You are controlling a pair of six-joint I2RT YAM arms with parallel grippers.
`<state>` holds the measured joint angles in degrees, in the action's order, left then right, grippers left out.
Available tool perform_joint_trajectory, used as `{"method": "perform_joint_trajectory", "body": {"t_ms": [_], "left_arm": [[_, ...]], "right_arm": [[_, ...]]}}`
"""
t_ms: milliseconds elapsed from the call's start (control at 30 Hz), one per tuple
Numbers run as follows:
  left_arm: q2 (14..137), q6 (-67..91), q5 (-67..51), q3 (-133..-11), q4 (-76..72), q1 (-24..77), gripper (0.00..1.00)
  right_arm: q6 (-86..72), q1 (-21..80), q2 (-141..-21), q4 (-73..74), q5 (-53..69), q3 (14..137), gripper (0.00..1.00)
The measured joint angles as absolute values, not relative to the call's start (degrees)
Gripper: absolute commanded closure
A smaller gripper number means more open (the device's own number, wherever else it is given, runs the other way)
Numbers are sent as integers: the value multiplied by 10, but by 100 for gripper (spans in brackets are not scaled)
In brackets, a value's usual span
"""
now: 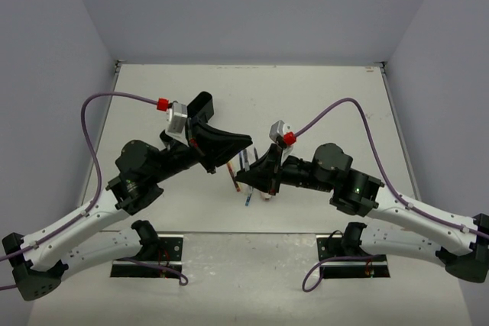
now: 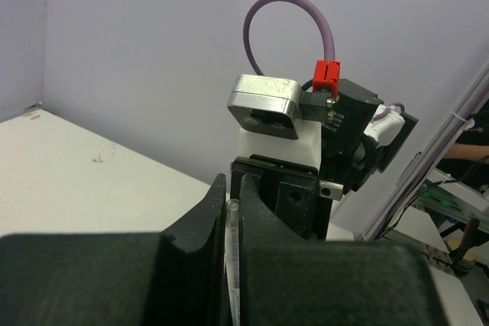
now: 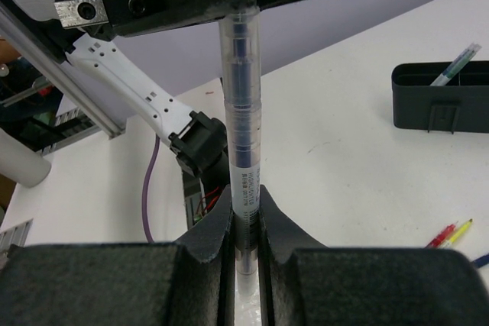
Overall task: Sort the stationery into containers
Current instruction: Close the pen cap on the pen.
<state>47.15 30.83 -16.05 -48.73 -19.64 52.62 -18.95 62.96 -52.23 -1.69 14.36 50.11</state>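
You have both claws on the same thing: a clear pen (image 3: 243, 112) with a dark core, standing nearly upright above the table (image 3: 344, 150). In the right wrist view, the right gripper (image 3: 244, 208) is clenched on the pen's lower end, with one finger pressed to each side of the barrel. The upper end of the pen runs into the black body of the other arm. In the left wrist view, the left gripper (image 2: 233, 188) is also clamped on the pen, and only a sliver of the clear barrel shows between its fingers. Beyond that pen, the same view shows the other wrist's silver camera housing (image 2: 263, 104) and a purple cable (image 2: 283, 13) looping over it.

In the right wrist view, the black organiser tray (image 3: 428, 108) stands on the table to the right of the pen and well apart from it. A greenish pen (image 3: 456, 64) leans out of its top. A red pen (image 3: 442, 236) and a yellow pen (image 3: 461, 228) lie side by side on the table, lower right of the clear pen.

From above, a few loose pens (image 1: 249, 199) lie on the table just beneath the meeting claws. The tray can be made out there, partly hidden by the left arm.
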Motion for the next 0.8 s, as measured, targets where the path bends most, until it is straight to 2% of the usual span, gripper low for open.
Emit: {"method": "perform_joint_trajectory", "body": {"t_ms": [433, 600, 800], "left_arm": [[478, 332, -171, -430, -279, 522, 100], [479, 353, -144, -381, -374, 519, 100], [481, 361, -61, -344, -460, 533, 100]], "right_arm": [[-176, 633, -517, 59, 107, 524, 100], [-161, 627, -560, 140, 99, 598, 100], [-155, 590, -628, 245, 147, 707, 100]]}}
